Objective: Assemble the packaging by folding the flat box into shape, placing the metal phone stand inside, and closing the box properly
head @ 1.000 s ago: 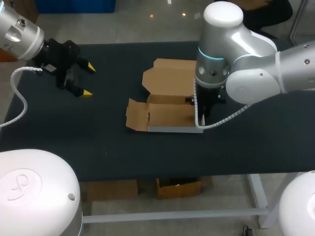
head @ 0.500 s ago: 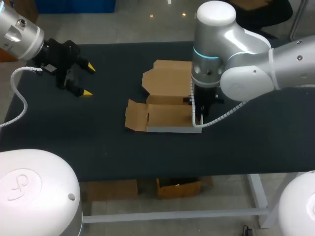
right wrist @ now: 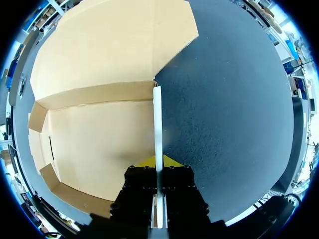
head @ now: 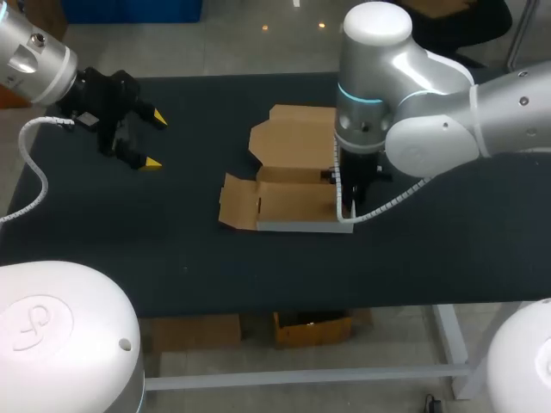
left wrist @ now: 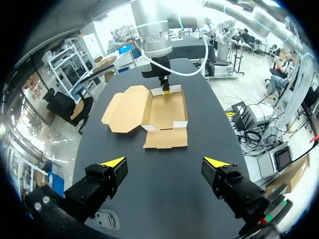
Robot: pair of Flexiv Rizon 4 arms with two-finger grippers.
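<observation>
The brown cardboard box [head: 288,200] lies open in the middle of the table, its lid [head: 293,138] spread flat behind it and a side flap [head: 238,201] folded out on its left. My right gripper [right wrist: 158,162] is shut on the box's right side wall [right wrist: 157,119], whose white edge stands upright between the yellow tips. From the head view the right wrist [head: 362,129] covers that gripper. My left gripper [head: 155,139] hovers open and empty at the table's far left, well away from the box [left wrist: 164,112]. The grey metal phone stand shows on the table at the lower left of the left wrist view.
The dark table [head: 172,249] stretches bare between the left gripper and the box, and to the box's right and front. A white cable [head: 379,211] loops from the right arm beside the box's front right corner.
The right arm has shifted slightly to the left, nudging the box's right wall and the box with it. The left arm has not moved.
</observation>
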